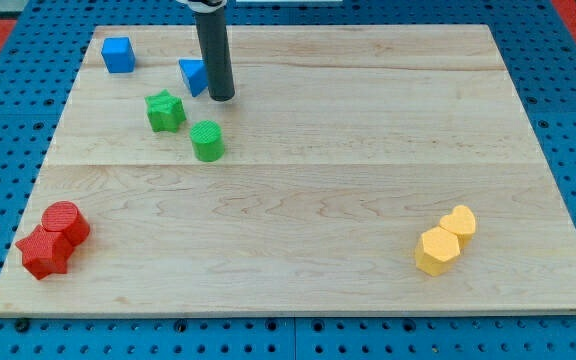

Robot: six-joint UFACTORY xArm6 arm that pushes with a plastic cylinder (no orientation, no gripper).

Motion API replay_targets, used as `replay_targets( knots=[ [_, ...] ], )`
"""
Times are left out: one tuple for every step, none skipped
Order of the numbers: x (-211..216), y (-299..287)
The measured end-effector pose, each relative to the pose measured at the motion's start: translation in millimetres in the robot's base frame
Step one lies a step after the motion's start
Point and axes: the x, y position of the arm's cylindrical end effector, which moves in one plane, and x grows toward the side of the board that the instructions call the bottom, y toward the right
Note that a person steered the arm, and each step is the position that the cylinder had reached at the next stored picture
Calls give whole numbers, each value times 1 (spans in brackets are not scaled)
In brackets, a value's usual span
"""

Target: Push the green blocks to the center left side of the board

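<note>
A green star-shaped block [165,110] and a green cylinder [207,140] lie close together in the upper left part of the wooden board [308,250]. My tip [221,98] rests on the board just above and right of the green cylinder, right of the green star. A blue triangular block [194,75] sits right beside the rod, on its left.
A blue cube [118,54] sits near the top left corner. A red cylinder [66,222] and a red star-like block [44,252] touch at the bottom left. Two yellow blocks [445,240] touch at the lower right.
</note>
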Motion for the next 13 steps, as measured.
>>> replay_targets(
  knots=[
    [-52, -55],
    [-73, -98],
    [-28, -25],
    [25, -24],
    [25, -80],
    [22, -62],
    [37, 48],
    [99, 68],
    [106, 30],
    [86, -18],
    [69, -72],
    [68, -76],
    [43, -47]
  ],
)
